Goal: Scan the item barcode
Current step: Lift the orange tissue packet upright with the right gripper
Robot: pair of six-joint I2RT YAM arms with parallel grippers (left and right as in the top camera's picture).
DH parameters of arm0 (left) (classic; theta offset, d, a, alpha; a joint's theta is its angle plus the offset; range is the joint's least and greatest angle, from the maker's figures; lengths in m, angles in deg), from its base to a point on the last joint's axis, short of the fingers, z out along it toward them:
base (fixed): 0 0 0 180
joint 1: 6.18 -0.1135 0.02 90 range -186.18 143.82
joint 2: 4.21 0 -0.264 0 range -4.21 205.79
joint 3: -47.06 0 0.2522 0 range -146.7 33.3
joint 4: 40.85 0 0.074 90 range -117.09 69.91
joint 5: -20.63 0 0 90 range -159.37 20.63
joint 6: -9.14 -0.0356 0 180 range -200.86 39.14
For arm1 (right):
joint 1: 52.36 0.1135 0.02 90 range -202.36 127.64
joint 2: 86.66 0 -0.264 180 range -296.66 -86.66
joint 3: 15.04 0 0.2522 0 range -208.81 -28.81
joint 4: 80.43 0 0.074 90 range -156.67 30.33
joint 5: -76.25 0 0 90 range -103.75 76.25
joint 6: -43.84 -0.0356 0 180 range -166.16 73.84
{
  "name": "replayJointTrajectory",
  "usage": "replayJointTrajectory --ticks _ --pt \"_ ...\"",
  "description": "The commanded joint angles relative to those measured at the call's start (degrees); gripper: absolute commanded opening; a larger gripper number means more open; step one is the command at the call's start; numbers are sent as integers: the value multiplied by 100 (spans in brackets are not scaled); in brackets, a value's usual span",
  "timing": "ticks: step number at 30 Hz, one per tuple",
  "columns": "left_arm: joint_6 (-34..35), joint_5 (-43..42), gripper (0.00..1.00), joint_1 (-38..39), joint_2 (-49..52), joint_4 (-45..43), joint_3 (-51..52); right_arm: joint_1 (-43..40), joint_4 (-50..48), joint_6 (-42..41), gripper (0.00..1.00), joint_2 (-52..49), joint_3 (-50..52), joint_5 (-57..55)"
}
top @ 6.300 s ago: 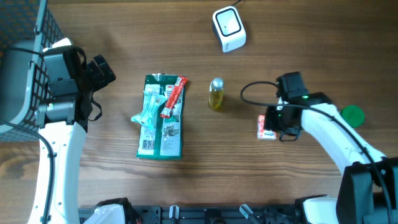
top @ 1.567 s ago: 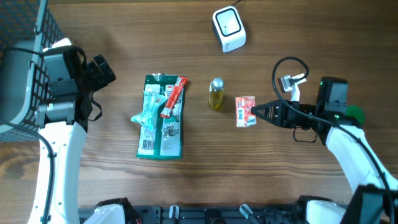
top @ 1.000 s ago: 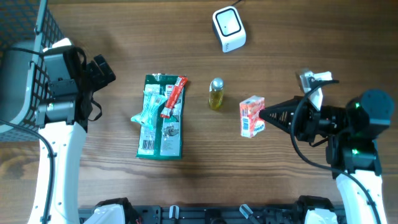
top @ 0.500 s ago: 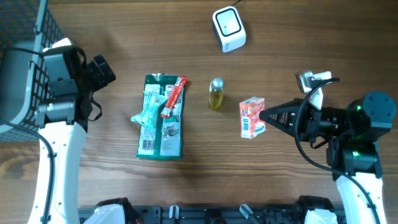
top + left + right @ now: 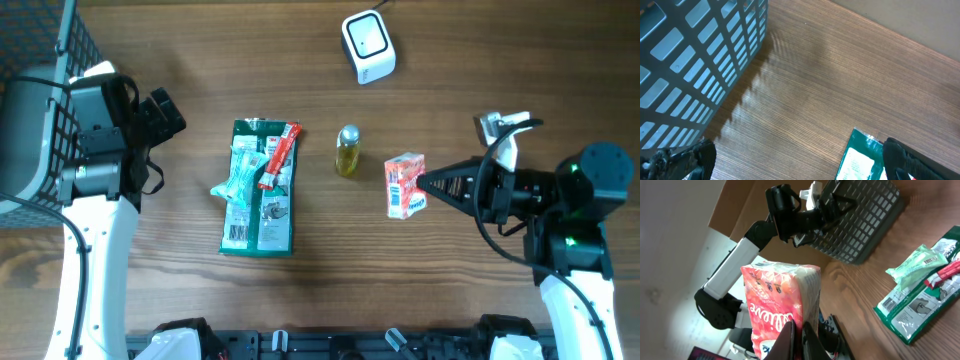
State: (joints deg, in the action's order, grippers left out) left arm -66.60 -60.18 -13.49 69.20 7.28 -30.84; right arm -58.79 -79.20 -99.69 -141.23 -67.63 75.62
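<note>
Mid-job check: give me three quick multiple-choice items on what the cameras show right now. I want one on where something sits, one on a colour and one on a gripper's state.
1. In the overhead view, where is the white scanner from the small bottle?
A. toward the bottom edge
B. toward the top edge
C. touching its left side

2. What colour is most of the pack that the right gripper holds?
A. pink-red
B. blue
C. black

3. How does the left gripper hold its jaws?
A. shut on the bottle
B. shut on the scanner
C. wide open, holding nothing

Answers:
1 B: the scanner lies apart from the bottle, nearer the top edge.
2 A: the right wrist view shows its pink-red wrapper.
3 C: the left wrist view shows only table and part of the green packet between the spread jaws.
</note>
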Motion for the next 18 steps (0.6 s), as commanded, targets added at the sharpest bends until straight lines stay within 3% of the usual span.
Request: replayJointTrajectory --ticks 1,7,11,18 --pt "-52 52 100 -37 11 -22 -44 -17 -20 254 4 -216 4 306" --pt "-52 52 100 -37 11 -22 -44 -17 15 291 4 -566 289 -470" --pt "-52 52 100 -37 11 -20 -44 -17 96 748 4 -872 518 -973" --pt "-52 52 100 -37 11 -20 -44 -17 1982 2726 4 -1364 647 -2437"
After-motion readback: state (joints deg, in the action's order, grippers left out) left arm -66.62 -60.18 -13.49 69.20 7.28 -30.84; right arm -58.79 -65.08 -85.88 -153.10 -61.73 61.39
